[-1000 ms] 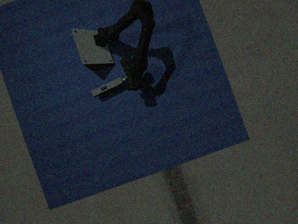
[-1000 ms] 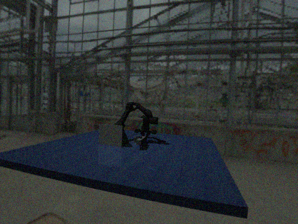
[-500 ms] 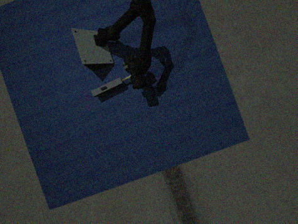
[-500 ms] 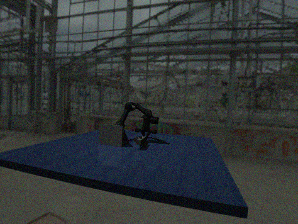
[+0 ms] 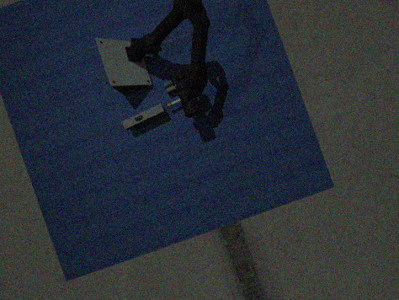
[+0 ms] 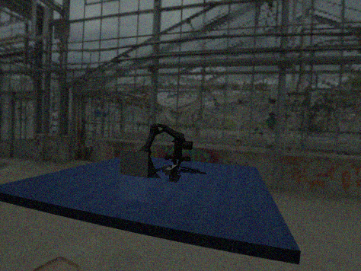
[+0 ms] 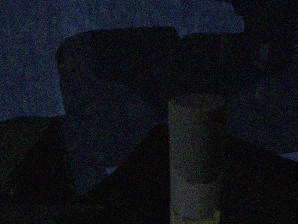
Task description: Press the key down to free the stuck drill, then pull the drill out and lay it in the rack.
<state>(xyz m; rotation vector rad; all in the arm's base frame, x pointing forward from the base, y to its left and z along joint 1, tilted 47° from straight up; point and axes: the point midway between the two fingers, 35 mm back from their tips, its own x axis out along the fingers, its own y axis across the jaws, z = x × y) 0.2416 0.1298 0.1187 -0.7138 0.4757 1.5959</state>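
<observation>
Hand (image 5: pixel 183 104) (image 6: pixel 174 167) (image 7: pixel 177 133) pinching the drill (image 5: pixel 173 102) (image 7: pixel 196 150), its pale cylindrical end upright between the fingers in the wrist view; both well inside the blue counter's (image 5: pixel 177 181) (image 6: pixel 198 202) edges, away from its corners.

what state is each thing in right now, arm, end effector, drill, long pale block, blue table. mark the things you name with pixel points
arm (image 5: pixel 200 46) (image 6: pixel 167 130): bent, reaching out over the table
end effector (image 5: pixel 183 102) (image 6: pixel 174 167) (image 7: pixel 196 150): shut on the drill
drill (image 5: pixel 173 102) (image 7: pixel 197 140): gripped, not laid down; whether its tip is free, cannot tell
long pale block (image 5: pixel 152 114): beside the end effector, its key state unclear
blue table (image 5: pixel 189 181) (image 6: pixel 213 205): level, dimly lit
</observation>
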